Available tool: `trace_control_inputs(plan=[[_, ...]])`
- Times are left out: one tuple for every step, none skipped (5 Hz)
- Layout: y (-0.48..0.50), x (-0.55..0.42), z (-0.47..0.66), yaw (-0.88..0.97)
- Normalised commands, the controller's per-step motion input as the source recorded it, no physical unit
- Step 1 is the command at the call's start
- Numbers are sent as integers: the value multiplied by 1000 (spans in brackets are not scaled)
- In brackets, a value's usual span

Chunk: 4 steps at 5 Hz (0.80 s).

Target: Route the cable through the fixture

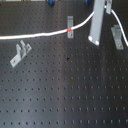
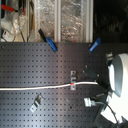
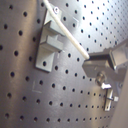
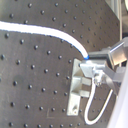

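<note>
- Cable (image 1: 45,34), thin and white, stretches across a dark perforated board (image 1: 75,90) in the first exterior view, running from the first exterior view's left edge and rising toward the upper right.
- Red band (image 1: 69,31) on the cable sits at a small metal bracket (image 1: 70,23) near the top centre of the board, touching or just in front of it; whether the cable passes through that bracket cannot be told.
- Second bracket (image 1: 20,53) stands alone on the first exterior view's left, well below the cable and apart from it.
- Third bracket (image 1: 117,36) stands near the first exterior view's right edge, beside a pale upright part of the arm (image 1: 98,22) that the cable runs behind.
- Second exterior view shows the cable as a nearly level white line from the second exterior view's left edge to the robot's white body (image 2: 119,75), with the red band beside the middle bracket.
- Two blue clips (image 2: 50,43) lie at the board's far edge in the second exterior view.
- Gripper (image 4: 95,66) meets the cable's end in the second wrist view, just above a bracket, with a blue spot at the contact; the claw appears to hold the cable, its fingers narrow.
- First wrist view shows the cable crossing the top of a bracket (image 3: 50,42) and reaching the metal fingers (image 3: 107,59).
</note>
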Motion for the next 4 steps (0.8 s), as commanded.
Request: trace_control_inputs(plan=[[-20, -11, 212, -990], [2, 2, 183, -1000], [3, 3, 220, -1000], [4, 3, 223, -1000]])
